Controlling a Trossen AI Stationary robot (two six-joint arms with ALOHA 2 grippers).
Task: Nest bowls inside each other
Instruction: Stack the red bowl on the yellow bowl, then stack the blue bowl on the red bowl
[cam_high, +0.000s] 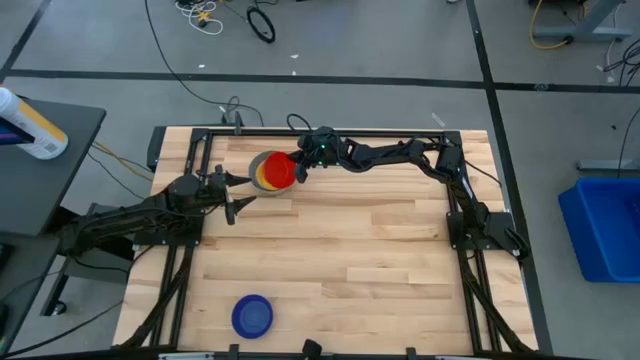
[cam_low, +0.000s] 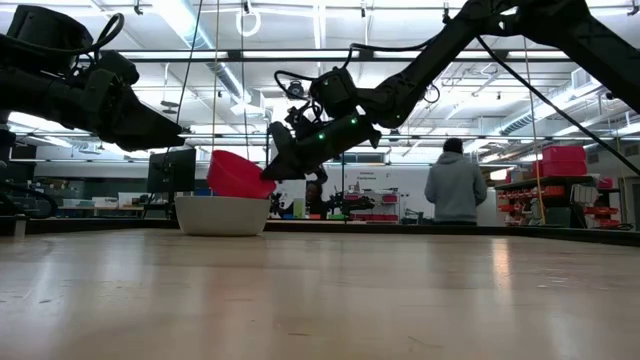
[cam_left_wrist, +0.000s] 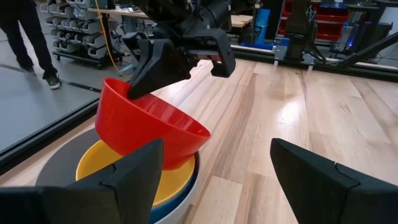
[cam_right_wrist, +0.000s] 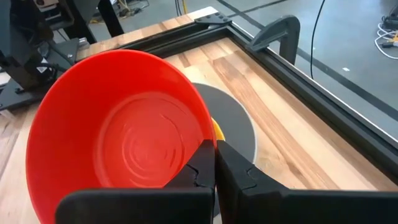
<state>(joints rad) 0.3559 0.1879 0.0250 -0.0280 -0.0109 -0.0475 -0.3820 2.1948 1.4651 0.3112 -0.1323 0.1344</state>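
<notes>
From my station I find the right gripper (cam_right_wrist: 214, 163) clamped on the rim of the red bowl (cam_right_wrist: 124, 137), the two dark fingers pinched tight together over the bowl's edge. I see that bowl held tilted, its lower edge inside the stack at the far side of the table (cam_high: 350, 250), its upper edge raised well above it. In the low view the red bowl (cam_low: 238, 175) leans out of the grey bowl (cam_low: 222, 215), which sits flat on the wood.

The stack, as I read it from the left wrist view: the grey bowl (cam_left_wrist: 62, 162) outermost, a light blue bowl (cam_left_wrist: 168, 208) showing only as a thin band inside it, then the yellow bowl (cam_left_wrist: 99, 165), with the red one (cam_left_wrist: 149, 127) resting partly in the yellow. In the high view the stack (cam_high: 272, 170) lies near the table's far edge, left of centre.

The dark blue bowl (cam_high: 252, 316) stands alone near the table's front edge, well apart from the stack.

The left gripper (cam_high: 233, 193) hovers just beside the stack on its left, fingers (cam_left_wrist: 130, 180) spread wide and holding nothing
</notes>
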